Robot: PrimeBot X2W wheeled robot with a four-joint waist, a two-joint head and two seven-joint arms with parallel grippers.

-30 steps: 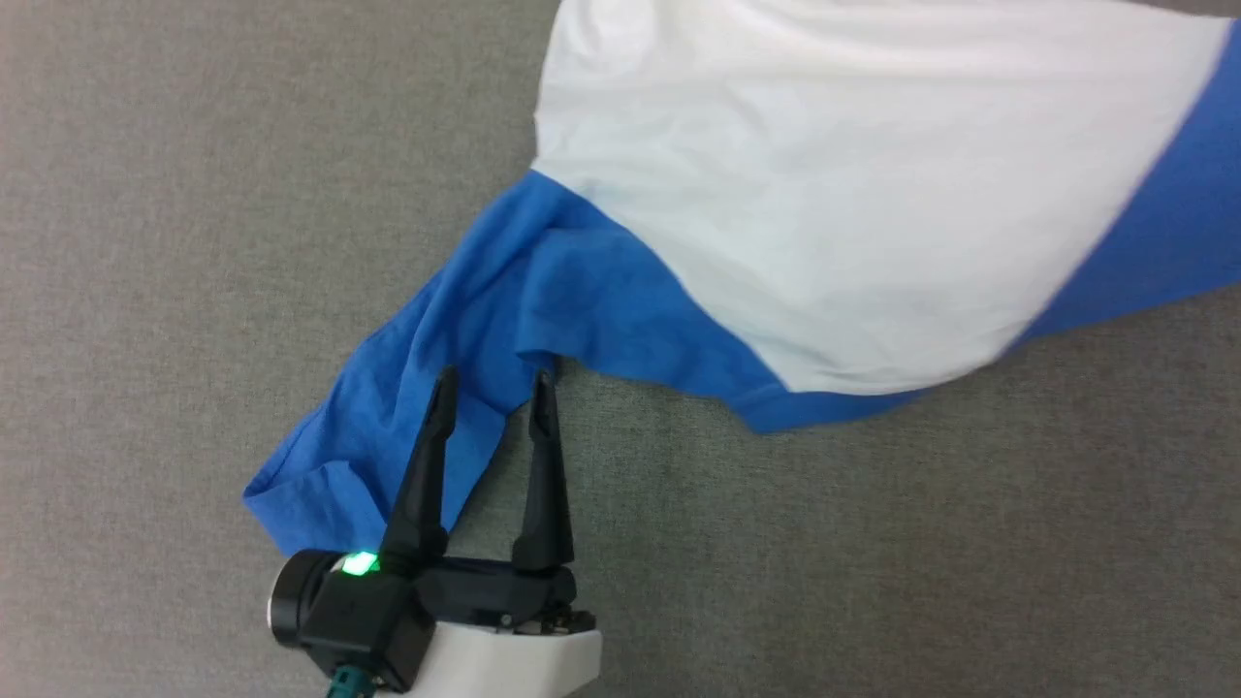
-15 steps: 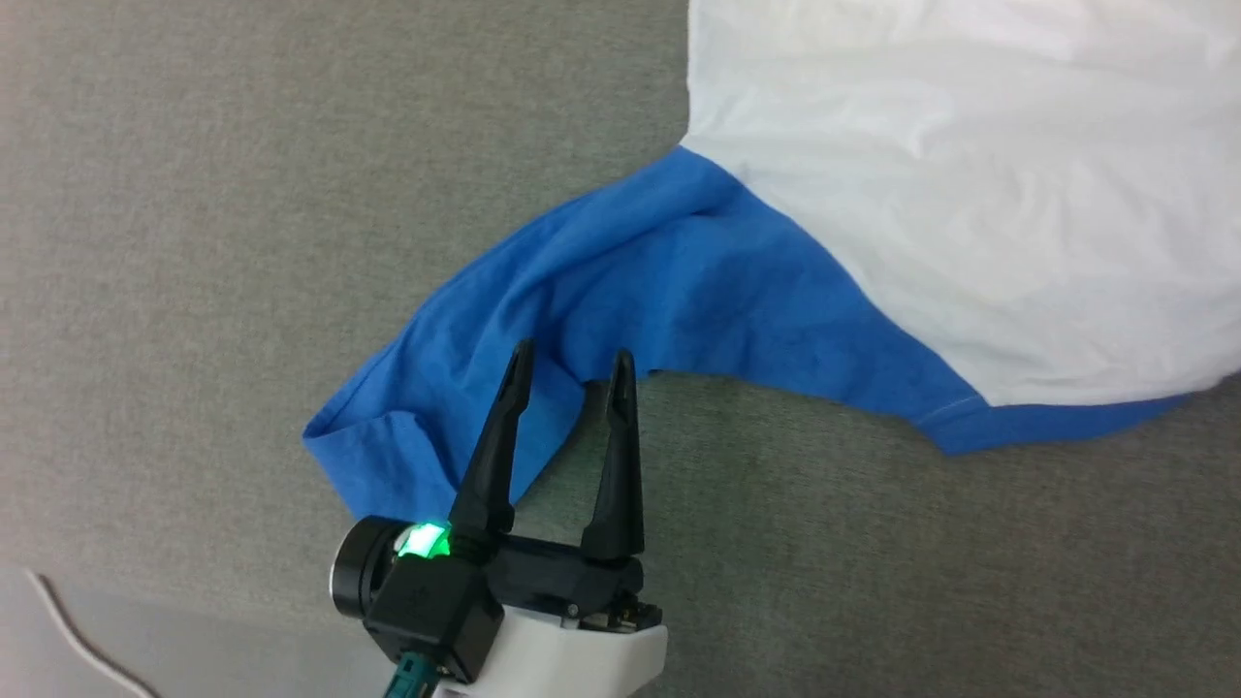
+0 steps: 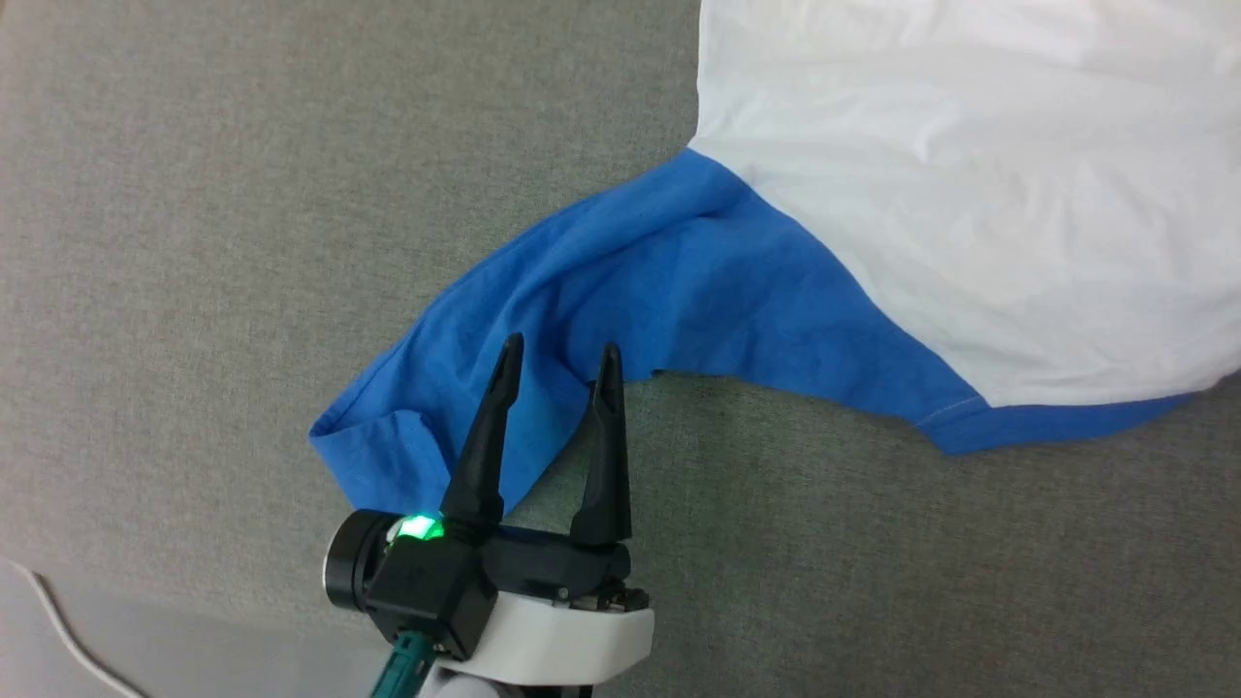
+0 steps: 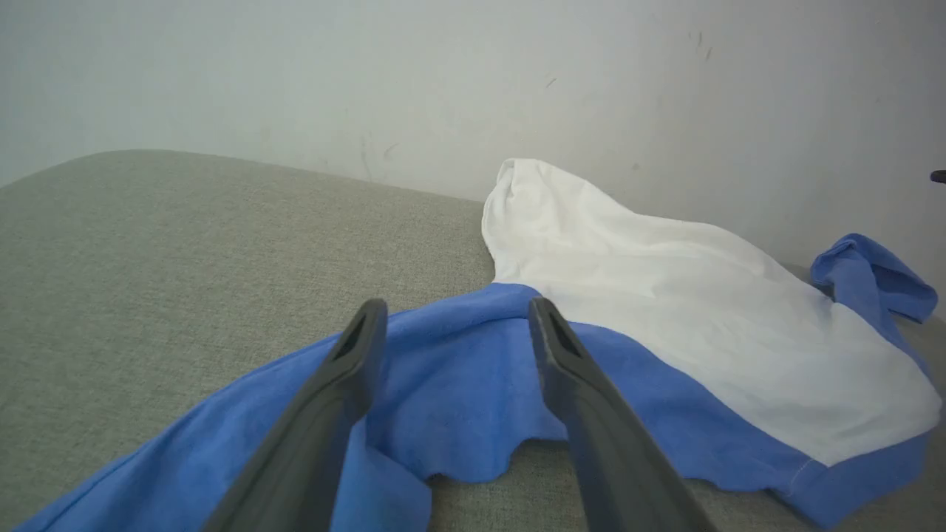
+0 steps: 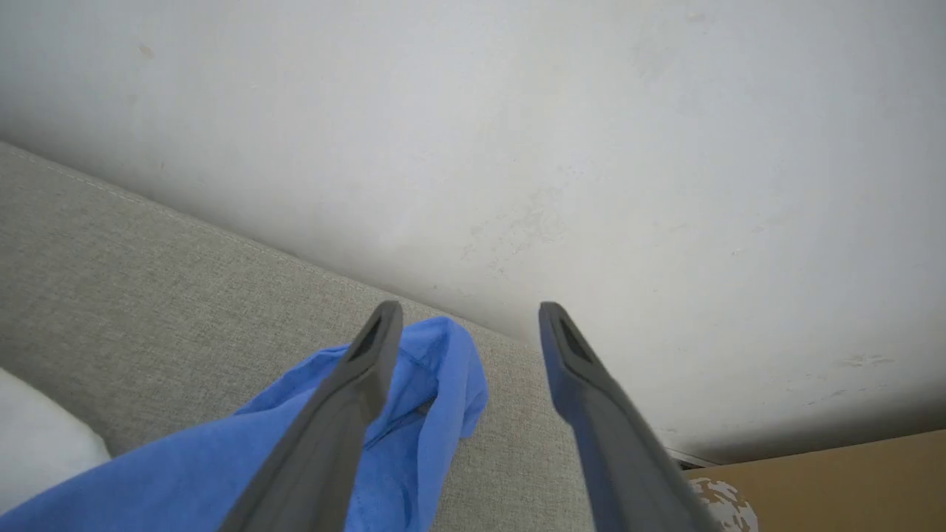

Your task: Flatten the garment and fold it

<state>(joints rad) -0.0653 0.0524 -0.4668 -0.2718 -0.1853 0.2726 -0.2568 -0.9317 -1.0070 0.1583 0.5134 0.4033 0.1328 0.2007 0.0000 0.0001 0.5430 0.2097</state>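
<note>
Loosely rumpled on a grey woven surface, the limp-looking white-and-blue jersey T-shirt seems best pinched at its blue sleeve hem, near the spread left gripper; right gripper likewise spread.

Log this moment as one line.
garment: rumpled, not folded | left gripper: open, over its blue sleeve | right gripper: open, empty

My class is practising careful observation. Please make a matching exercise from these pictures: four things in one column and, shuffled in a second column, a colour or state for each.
Column one:
1. garment body
2. garment sleeve
3. left pincer
4. work surface

Column two:
A. grey
B. dark, fingers apart
C. white
D. blue

Pairs: 1-C, 2-D, 3-B, 4-A
</note>
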